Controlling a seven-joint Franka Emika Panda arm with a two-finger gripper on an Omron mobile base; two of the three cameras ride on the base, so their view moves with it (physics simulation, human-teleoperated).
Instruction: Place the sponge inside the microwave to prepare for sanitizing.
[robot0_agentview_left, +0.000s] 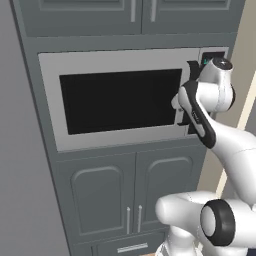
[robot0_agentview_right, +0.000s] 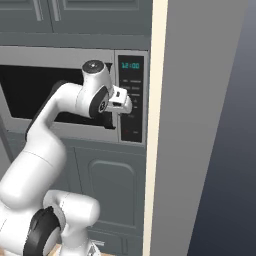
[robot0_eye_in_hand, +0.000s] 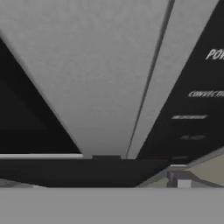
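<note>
The microwave (robot0_agentview_left: 50, 100) is built into grey cabinetry, and its black glass door (robot0_agentview_left: 120, 100) is closed. The door's black handle (robot0_agentview_left: 192, 67) runs down its right edge, beside the keypad (robot0_agentview_right: 131, 100) with teal digits. My gripper (robot0_agentview_right: 125, 102) is held up close against the microwave front, at the seam between door and keypad, about halfway up the handle (robot0_agentview_right: 109, 120). Its jaws stand open and the handle is between them. In the hand view the silver frame (robot0_eye_in_hand: 96, 65) and the keypad (robot0_eye_in_hand: 197, 105) are very near. The sponge is out of view.
Two grey cabinet doors (robot0_agentview_left: 100, 195) sit under the microwave, with a drawer (robot0_agentview_left: 132, 246) below them and upper cabinets (robot0_agentview_left: 135, 15) above. A beige panel edge (robot0_agentview_right: 159, 125) and a tall grey side wall (robot0_agentview_right: 200, 125) close off the right.
</note>
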